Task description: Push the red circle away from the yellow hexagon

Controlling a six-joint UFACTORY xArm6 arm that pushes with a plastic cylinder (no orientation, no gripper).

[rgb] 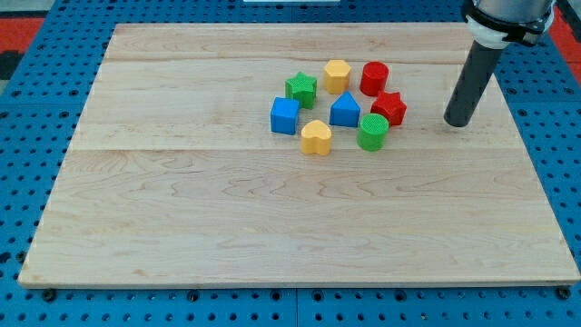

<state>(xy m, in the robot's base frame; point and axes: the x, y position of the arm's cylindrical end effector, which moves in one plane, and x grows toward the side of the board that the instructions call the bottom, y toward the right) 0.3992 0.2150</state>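
Rod tip (458,123) resting on the counter (227,227) at the view's right, well clear of the cluster of blocks. No pincer fitted on this rig, so nothing to report as apart, together or clamped; only a plain dark rod.

Nearest to the tip, to the view's left: red star (388,108), near but apart. Just above and left of that: red circle (374,78), the block to be moved, at the cluster's upper right. Immediately left of the red circle: yellow hexagon (337,76), close beside it, contact not resolvable.

Risks, as judged from this layout:
- Approach from the present side, straight toward the view's left, likely to drive the red circle into the yellow hexagon rather than apart from it.
- Red star lying between tip and circle on a diagonal path; likely to be struck first and shoved into the blue triangular block (345,111) or the green cylinder (372,132).
- Narrow gap between circle and hexagon; entry from the view's top probably needed, with a chance of nudging both blocks together.
- Off-centre contact on a round block apt to let it slip sideways off the rod.

Further out: green star (301,89) left of the hexagon, blue cube (285,115) below it, yellow heart (316,137) at the cluster's lower edge. None of these on the likely path. Open counter to the view's right and top of the red circle.
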